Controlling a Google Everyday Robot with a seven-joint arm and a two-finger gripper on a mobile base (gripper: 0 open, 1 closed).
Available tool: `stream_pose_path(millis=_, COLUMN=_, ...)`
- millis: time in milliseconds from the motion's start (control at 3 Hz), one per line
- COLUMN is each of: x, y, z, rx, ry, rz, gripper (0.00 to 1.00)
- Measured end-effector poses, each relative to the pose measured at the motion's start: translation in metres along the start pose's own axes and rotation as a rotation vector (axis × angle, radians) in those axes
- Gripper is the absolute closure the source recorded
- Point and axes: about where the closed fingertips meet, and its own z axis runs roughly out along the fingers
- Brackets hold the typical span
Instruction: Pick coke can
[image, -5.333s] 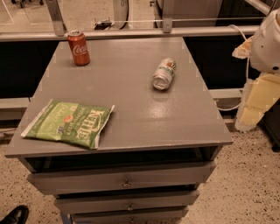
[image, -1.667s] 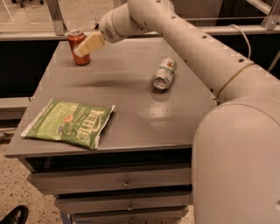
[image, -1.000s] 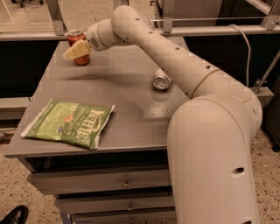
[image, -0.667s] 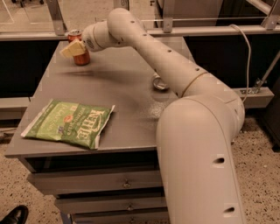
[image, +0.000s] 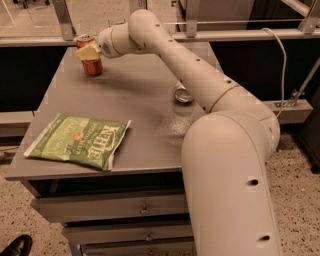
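Observation:
The coke can (image: 93, 65) is a small red can with a silver top. It stands upright at the far left corner of the grey table (image: 135, 107). My gripper (image: 88, 52) is at the can, its cream tip lying over the can's upper half, with the white wrist just to the right. The can's base rests on the table. My arm reaches from the lower right across the table to that corner.
A silver-green-white can (image: 182, 94) lies on its side mid-table, mostly hidden by my arm. A green chip bag (image: 80, 140) lies flat near the front left. Drawers (image: 110, 209) sit below the tabletop. A metal railing (image: 225, 22) runs behind. A black shoe (image: 15, 246) shows at bottom left.
My arm came in from the right and reached across the table. The gripper has moved left onto the coke can. The arm now covers most of the silver can.

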Motion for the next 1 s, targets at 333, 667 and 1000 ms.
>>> stream_pose_path(millis=333, x=-0.009, y=-0.008, z=-0.023, rx=0.009, ry=-0.016, rz=-0.004, gripper=0.99)
stream_pose_path(millis=667, x=-0.03, y=-0.022, z=-0.072, rx=0.043, ry=-0.041, rz=-0.029, gripper=1.0)
stream_pose_path(millis=1000, x=-0.037, y=-0.027, z=-0.088, rx=0.055, ry=-0.049, rz=-0.037, gripper=1.0)
